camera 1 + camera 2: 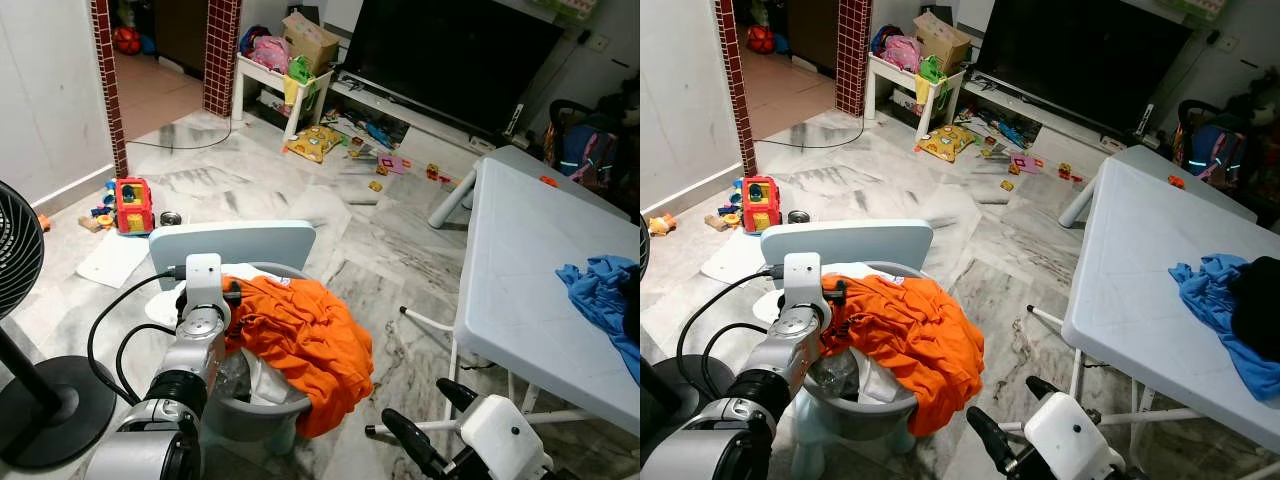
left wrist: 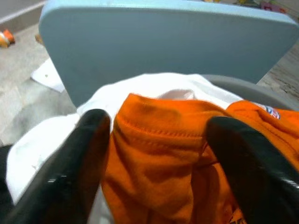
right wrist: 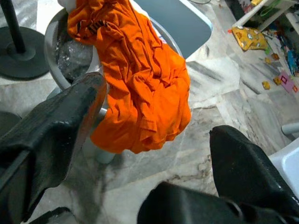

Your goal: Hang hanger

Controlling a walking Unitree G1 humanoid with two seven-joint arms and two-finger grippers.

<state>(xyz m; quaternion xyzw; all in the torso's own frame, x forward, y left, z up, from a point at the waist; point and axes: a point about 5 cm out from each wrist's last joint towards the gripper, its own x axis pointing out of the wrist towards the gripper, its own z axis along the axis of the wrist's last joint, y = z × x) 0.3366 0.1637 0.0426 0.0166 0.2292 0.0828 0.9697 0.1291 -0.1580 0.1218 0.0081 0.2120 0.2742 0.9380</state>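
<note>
Left tool at grey basket, fingers spread wide either side of orange shirt collar, gripping nothing. Small blue-red print on shirt, unreadable. Right tool low beside white surface, fingers wide apart, empty. Blue cloth on surface. Hanger: cannot tell where.
</note>
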